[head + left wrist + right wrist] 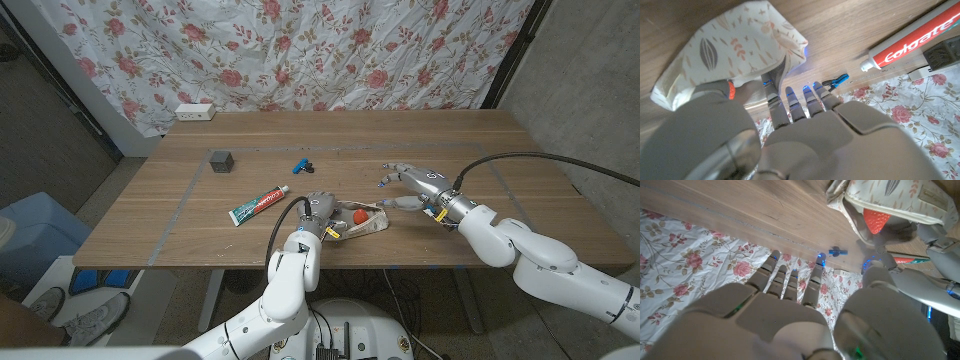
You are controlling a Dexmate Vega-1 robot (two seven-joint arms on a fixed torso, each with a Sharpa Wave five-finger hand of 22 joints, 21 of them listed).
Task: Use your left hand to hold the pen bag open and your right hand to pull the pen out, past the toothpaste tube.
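Clearly soft and limp: cream fabric pen bag with a leaf print [362,224], slumped at the near middle of the wooden table [420,140], sure to crumple and slide unless pinned. Left hand [318,212] resting part open at the bag's left end, cloth not gripped at the zippered mouth, as seen from the left wrist. Something red [874,220] poking from that opening, a small strawberry-shaped object. Pen itself not in view, probably light, stiff and smooth, best pinched at one end and drawn straight out. Right hand [412,182] hovering just right of the bag, fingers spread, holding nothing. Glossy red-and-white toothpaste tube [259,206] lying flat to the left of the bag, close to the left hand. Farther off: small dark grey cube [221,160] and blue clip [302,163].
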